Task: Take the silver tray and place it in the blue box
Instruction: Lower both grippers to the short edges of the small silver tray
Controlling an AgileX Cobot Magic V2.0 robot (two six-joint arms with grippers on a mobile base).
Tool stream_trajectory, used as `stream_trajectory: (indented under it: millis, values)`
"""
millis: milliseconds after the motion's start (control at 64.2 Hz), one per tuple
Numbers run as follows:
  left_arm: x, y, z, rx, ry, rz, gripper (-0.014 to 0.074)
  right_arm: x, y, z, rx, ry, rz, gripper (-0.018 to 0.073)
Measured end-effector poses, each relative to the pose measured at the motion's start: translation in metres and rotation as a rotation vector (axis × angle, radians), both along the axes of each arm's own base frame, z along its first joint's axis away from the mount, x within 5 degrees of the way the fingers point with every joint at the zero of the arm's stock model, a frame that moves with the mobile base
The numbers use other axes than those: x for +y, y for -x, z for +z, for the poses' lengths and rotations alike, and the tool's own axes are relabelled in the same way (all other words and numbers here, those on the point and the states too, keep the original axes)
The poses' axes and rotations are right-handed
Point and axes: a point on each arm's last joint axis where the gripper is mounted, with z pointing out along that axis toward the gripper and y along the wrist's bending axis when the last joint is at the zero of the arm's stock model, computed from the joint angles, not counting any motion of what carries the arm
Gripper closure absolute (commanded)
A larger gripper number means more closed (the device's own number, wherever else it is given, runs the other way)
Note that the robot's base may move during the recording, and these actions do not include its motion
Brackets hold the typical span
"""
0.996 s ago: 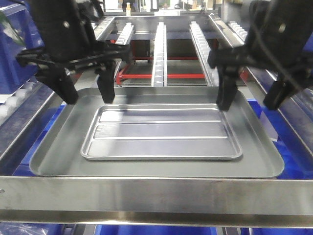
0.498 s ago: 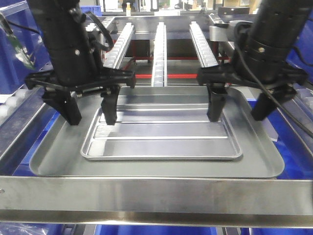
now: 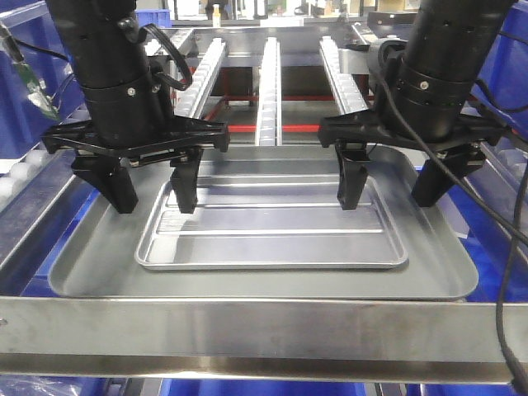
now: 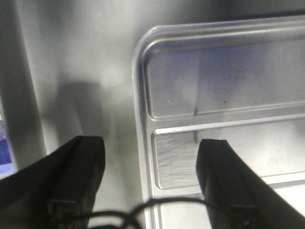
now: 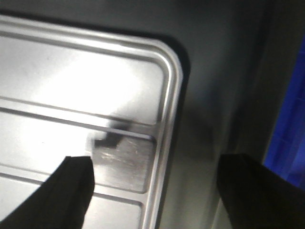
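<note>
The left claw is spread wide, with one finger over the floor of the silver tray and the other outside its left rim. The right claw is spread wide too, with one finger inside the tray's right rim and one outside it. Neither claw is pinching anything. The silver tray lies flat in the middle of a bigger grey tray. The grey tray sits on a shiny metal surface, with long roller rails behind it.
</note>
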Motion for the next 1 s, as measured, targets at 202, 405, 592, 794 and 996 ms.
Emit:
stream_trajectory:
  millis: [202,405,592,794,996]
  values:
    - [0.0,0.0,0.0,0.002,0.005,0.014,0.0261,0.006,0.002,0.0,0.0,-0.001,0.015,-0.0055]
    - [0.0,0.0,0.0,0.006,0.009,0.028,0.0261,0.013,0.004,0.001,-0.009,-0.009,0.027,0.0014]
    - [0.0,0.0,-0.002,0.01,0.004,0.027,0.0261,0.013,0.003,-0.004,-0.002,-0.007,0.025,0.0017]
    - [-0.001,-0.003,-0.011,0.034,-0.012,0.028,0.0261,0.015,-0.001,-0.016,0.03,0.006,0.024,0.0017]
    - [-0.002,-0.003,-0.012,0.036,-0.013,0.028,0.029,0.015,-0.001,-0.016,0.034,0.011,0.026,0.006]
